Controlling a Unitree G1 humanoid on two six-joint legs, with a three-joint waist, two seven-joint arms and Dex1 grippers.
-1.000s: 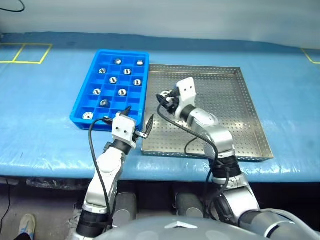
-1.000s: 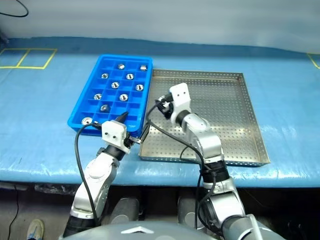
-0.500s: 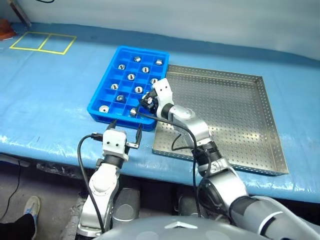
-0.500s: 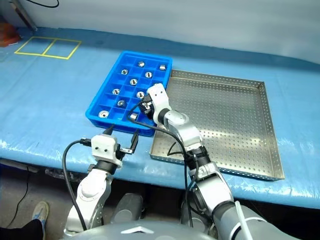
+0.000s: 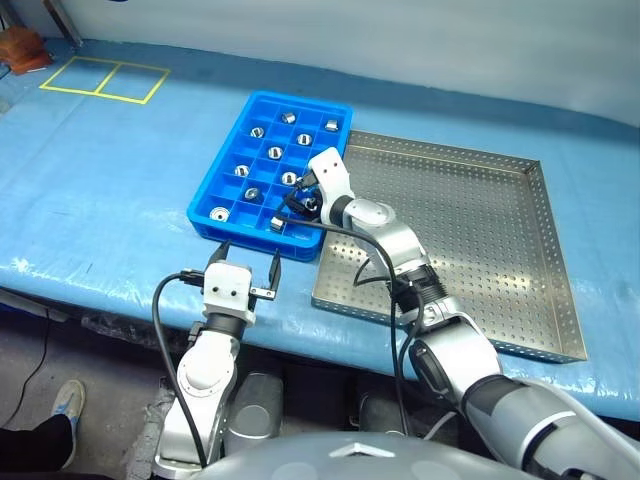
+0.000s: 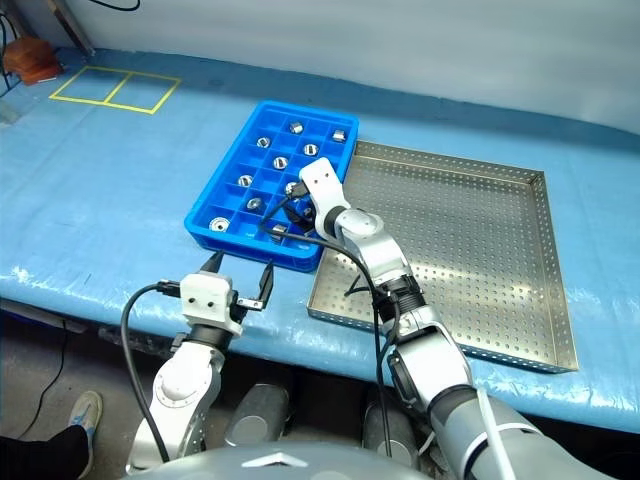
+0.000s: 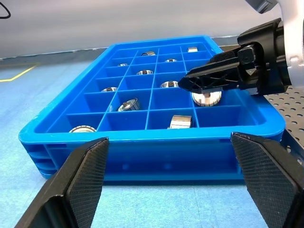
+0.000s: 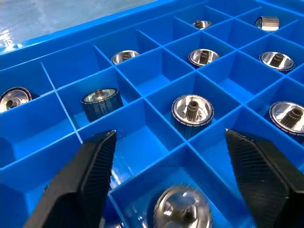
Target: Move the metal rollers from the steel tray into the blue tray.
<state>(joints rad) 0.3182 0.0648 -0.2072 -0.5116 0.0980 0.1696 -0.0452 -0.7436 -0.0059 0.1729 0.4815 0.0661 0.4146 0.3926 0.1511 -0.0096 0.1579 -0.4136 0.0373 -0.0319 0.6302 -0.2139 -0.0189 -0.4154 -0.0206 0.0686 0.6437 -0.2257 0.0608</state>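
One more roller (image 8: 183, 213) in blue tray (image 5: 205, 200)

silver-grey jointed arms, white wrist housings, black ribbed pincer fingers (image 7: 80, 178), looping black cables.

- The steel tray (image 5: 470, 230) lies bare across its whole floor — open passage, bounded only by low rims.
- The right claw (image 5: 297, 200) and its arm reach over the blue tray (image 5: 222, 185) at its near right corner, blocking entry there.
- The metal rollers (image 5: 275, 153) fill many compartments; the left column's farthest cell is free.
- The desk (image 5: 110, 190) left of the blue tray is open.
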